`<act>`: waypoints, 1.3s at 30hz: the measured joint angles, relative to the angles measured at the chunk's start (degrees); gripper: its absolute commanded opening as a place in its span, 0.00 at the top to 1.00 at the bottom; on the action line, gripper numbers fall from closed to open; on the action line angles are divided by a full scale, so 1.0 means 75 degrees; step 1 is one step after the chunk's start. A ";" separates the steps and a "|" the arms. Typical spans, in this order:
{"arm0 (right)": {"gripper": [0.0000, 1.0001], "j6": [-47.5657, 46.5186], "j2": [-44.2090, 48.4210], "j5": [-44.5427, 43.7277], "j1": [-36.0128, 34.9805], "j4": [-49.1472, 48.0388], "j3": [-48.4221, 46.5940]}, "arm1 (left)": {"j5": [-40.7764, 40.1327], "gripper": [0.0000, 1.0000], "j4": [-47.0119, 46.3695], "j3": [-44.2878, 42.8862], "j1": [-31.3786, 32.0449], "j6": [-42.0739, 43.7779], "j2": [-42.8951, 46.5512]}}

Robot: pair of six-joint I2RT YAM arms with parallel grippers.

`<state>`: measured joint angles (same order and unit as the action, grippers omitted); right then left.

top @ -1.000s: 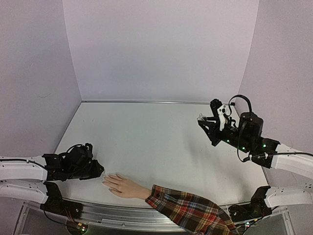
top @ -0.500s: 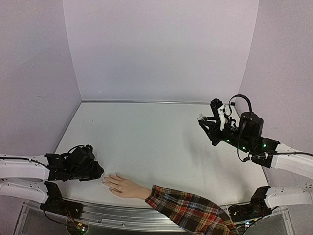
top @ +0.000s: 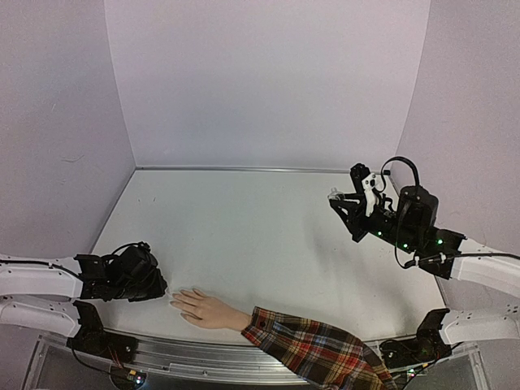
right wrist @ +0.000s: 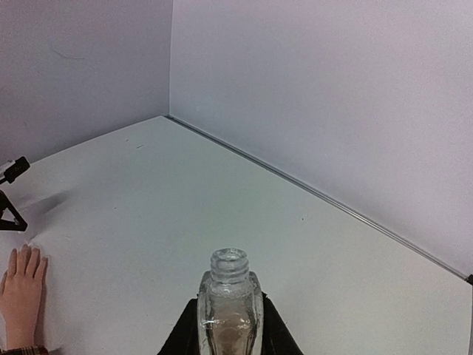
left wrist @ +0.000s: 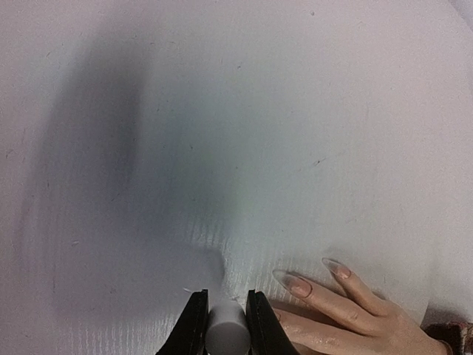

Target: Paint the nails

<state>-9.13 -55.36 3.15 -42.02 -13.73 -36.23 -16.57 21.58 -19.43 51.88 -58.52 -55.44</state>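
A beige mannequin hand [top: 208,309] with a red plaid sleeve [top: 313,349] lies palm down at the table's near edge, fingers pointing left. Its long pale nails [left wrist: 295,283] show in the left wrist view, just right of my left gripper [left wrist: 225,303]. That gripper is shut on a white cylindrical cap [left wrist: 225,331]; a brush under it is hidden. From above, the left gripper [top: 162,286] sits low, just left of the fingertips. My right gripper [right wrist: 229,314] is shut on an uncapped clear bottle [right wrist: 230,296], held upright above the table's right side [top: 335,197].
Lilac walls close in the white table on three sides, with a metal strip [top: 244,169] along the far edge. A metal rail [top: 195,357] runs along the near edge under the sleeve. The mannequin hand [right wrist: 22,292] also shows at the right wrist view's lower left.
The left gripper with the cap has drawn slightly left and nearer, away from the fingertips. The right arm and bottle have stayed still.
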 measured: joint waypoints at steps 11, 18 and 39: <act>1.00 0.0003 0.0064 0.0027 0.0000 -0.0004 0.0000 | 0.0187 1.00 0.0110 -0.0007 0.0000 0.0073 0.0739; 1.00 0.0009 0.0069 0.0066 0.0000 -0.0004 0.0002 | 0.0410 1.00 -0.0288 -0.0007 0.0013 0.0250 0.0298; 1.00 0.0026 0.0100 0.0139 0.0000 -0.0024 0.0000 | 0.0026 1.00 0.0995 -0.0687 0.0026 0.0190 0.0597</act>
<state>-8.93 -54.61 4.19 -42.02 -13.91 -36.23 -16.38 29.04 -24.59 52.07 -57.10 -50.96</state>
